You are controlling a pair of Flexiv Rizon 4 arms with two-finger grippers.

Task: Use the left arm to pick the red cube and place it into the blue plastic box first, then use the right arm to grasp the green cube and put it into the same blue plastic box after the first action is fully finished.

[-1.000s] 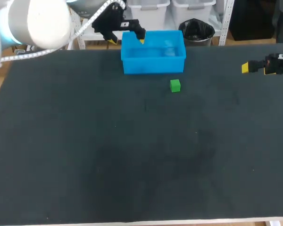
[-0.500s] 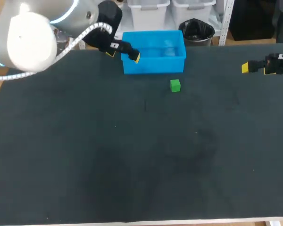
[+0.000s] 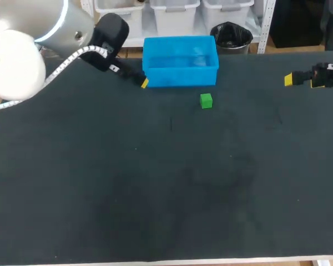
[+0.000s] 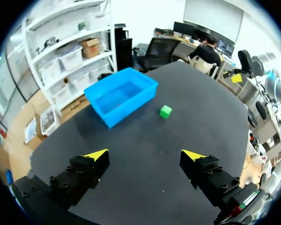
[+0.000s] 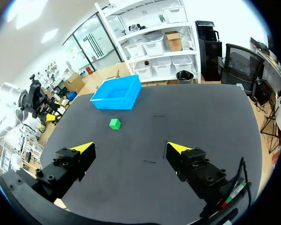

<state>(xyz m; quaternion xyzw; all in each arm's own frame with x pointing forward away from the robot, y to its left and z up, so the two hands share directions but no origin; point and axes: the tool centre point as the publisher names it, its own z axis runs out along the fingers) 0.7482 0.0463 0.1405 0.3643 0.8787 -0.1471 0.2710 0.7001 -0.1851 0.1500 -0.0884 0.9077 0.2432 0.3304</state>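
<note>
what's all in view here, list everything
table: one, black, fills the head view
box: one, blue, far middle of the table
cube: one, green, on the table just in front of the box, toward its right end, apart from it
left arm: one, silver and white, comes in from the far left corner; yellow-tipped jaws open and empty, by the box's front left corner in the head view
right arm: one, black, at the far right edge; yellow-tipped jaws open and empty, well to the right of the cube
</note>
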